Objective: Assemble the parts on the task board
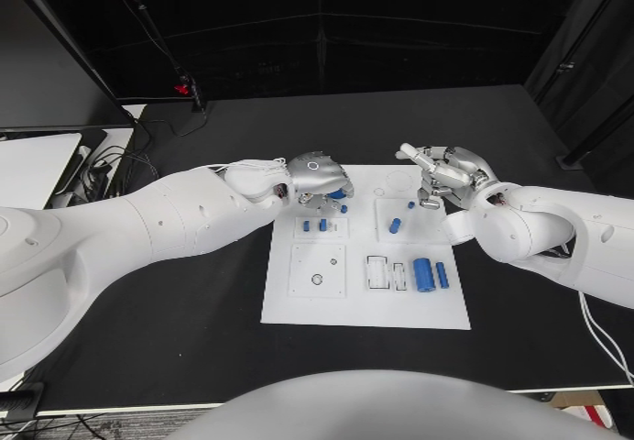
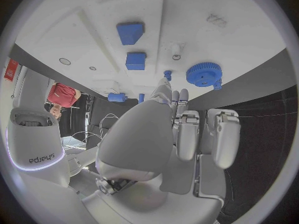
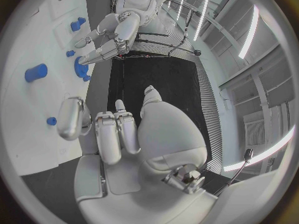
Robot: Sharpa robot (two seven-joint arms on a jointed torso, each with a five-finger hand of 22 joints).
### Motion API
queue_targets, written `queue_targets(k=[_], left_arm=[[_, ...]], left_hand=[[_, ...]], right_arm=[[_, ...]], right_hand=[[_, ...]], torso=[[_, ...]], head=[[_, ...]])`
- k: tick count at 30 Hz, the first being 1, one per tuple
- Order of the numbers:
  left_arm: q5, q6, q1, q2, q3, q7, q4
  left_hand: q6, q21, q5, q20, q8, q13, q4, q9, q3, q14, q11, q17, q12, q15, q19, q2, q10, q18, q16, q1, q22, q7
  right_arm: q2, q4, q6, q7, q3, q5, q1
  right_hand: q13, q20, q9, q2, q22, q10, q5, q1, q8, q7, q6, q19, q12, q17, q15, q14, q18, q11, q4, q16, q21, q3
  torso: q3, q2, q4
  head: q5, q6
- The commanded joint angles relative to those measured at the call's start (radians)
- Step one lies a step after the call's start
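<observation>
- I am looking down at a black surface (image 1: 172, 339) with the white board (image 1: 367, 307) lying in its middle; dark walls are closing in behind it, and cables are trailing off the far left corner.
- The left hand (image 1: 311, 176) is hovering over the board's far left corner. Its fingers (image 2: 187, 134) are partly bent and spread, pointing down at the board, and I am seeing nothing held in them.
- Just beyond those fingertips a blue gear (image 2: 204, 74) is sitting on the board; from the head camera it is peeking out beside the hand (image 1: 338, 193).
- Two blue blocks (image 2: 130, 32) are lying further along the board from the gear.
- The right hand (image 1: 447, 172) is hanging over the board's far right corner, fingers (image 3: 109, 134) mostly curled in and slightly apart, gripping nothing that I can see.
- A short blue cylinder (image 1: 395, 224) is lying on the board just beside the right hand, with a small blue piece (image 1: 411, 205) near it.
- Two longer blue cylinders (image 1: 424, 274) are lying side by side nearer me, on the board's right part, next to empty rectangular slots (image 1: 378, 273).
</observation>
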Motion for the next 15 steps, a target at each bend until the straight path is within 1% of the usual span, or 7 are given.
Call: queue_targets(k=[1,4,5,10,15], left_arm=[[-0.014,0.042,0.001,0.004,0.001,-0.009,-0.006],[-0.014,0.049,0.000,0.010,0.001,-0.006,-0.013],[-0.014,0.053,0.000,0.011,0.001,-0.006,-0.015],[-0.014,0.085,-0.002,0.020,0.001,-0.002,-0.024],[-0.014,0.103,-0.003,0.026,0.001,0.001,-0.030]], left_hand=[[0.008,0.003,-0.004,-0.006,-0.008,-0.002,0.000,-0.003,0.010,0.102,-0.004,0.263,-0.008,-0.008,0.106,0.004,0.005,-0.006,0.001,0.011,0.263,-0.003],[0.011,0.003,-0.004,-0.006,-0.009,-0.002,0.000,-0.004,0.015,0.102,-0.009,0.263,-0.012,-0.011,0.106,0.003,0.003,-0.006,0.001,0.011,0.263,-0.008],[0.012,0.003,-0.004,-0.006,-0.009,-0.002,0.000,-0.005,0.016,0.102,-0.009,0.263,-0.013,-0.011,0.106,0.003,0.002,-0.006,0.001,0.011,0.263,-0.008],[0.016,0.003,-0.006,-0.007,-0.009,-0.002,0.000,-0.006,0.018,0.102,-0.011,0.263,-0.015,-0.013,0.106,-0.001,0.002,-0.006,0.001,0.009,0.263,-0.011],[0.021,0.003,-0.007,-0.007,-0.009,-0.001,0.000,-0.007,0.018,0.102,-0.013,0.263,-0.017,-0.015,0.106,-0.005,0.003,-0.006,0.001,0.004,0.263,-0.014]], right_arm=[[0.001,0.003,0.009,0.007,0.001,-0.002,0.001],[0.001,0.004,0.009,0.007,0.001,-0.002,0.001],[0.001,0.004,0.009,0.007,0.001,-0.002,0.001],[0.002,0.004,0.008,0.007,0.001,-0.002,0.001],[0.002,0.004,0.008,0.007,0.001,-0.002,0.001]], right_hand=[[0.207,0.003,-0.001,0.008,0.144,0.030,0.002,-0.002,0.004,0.024,-0.008,-0.003,0.001,0.264,0.009,0.104,0.013,0.010,0.001,0.002,-0.002,-0.006],[0.207,0.003,-0.001,0.008,0.144,0.030,0.002,-0.002,0.004,0.024,-0.008,-0.003,0.001,0.264,0.009,0.104,0.013,0.010,0.001,0.002,-0.002,-0.006],[0.207,0.003,-0.001,0.008,0.144,0.030,0.002,-0.002,0.004,0.024,-0.008,-0.003,0.001,0.264,0.009,0.104,0.013,0.010,0.001,0.002,-0.002,-0.006],[0.207,0.003,-0.001,0.008,0.144,0.030,0.002,-0.002,0.004,0.024,-0.008,-0.003,0.001,0.264,0.009,0.104,0.013,0.010,0.001,0.002,-0.002,-0.006],[0.207,0.003,-0.001,0.008,0.144,0.030,0.002,-0.002,0.004,0.024,-0.008,-0.003,0.001,0.264,0.009,0.104,0.013,0.010,0.001,0.002,-0.002,-0.006]], torso=[[-0.0003,0.000,-0.0007],[-0.0001,0.000,-0.0010],[0.0002,0.000,0.0000],[0.0000,0.000,-0.0003],[0.0002,0.000,0.0004]], head=[[0.000,0.000],[0.000,0.001],[-0.001,0.002],[-0.002,0.001],[-0.002,-0.001]])
